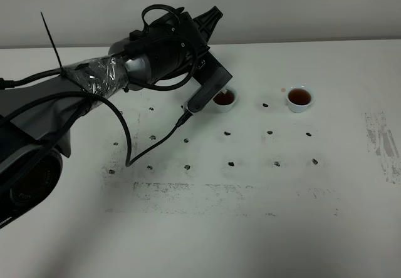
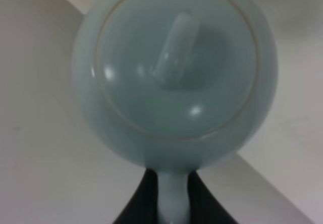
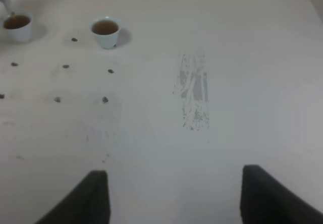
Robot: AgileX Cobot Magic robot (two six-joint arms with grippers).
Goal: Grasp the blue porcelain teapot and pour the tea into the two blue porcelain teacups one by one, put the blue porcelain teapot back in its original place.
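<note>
A white table (image 1: 207,228), dotted with small dark marks, is filling the high view, and the left arm is reaching across it toward the nearer cup (image 1: 224,99), which is showing dark tea, while the farther cup (image 1: 299,97) is sitting well apart to its right, also holding tea. The teapot itself is hidden behind the arm there. In the left wrist view the left gripper (image 2: 171,204) is clamping the handle of the pale blue teapot (image 2: 174,72), lid and knob facing the camera. In the right wrist view the right gripper (image 3: 174,193) is hanging open over bare table, both cups far off. Judging by this, the pour should be eased off slowly, levelling the pot so nothing drips before it is carried away.
</note>
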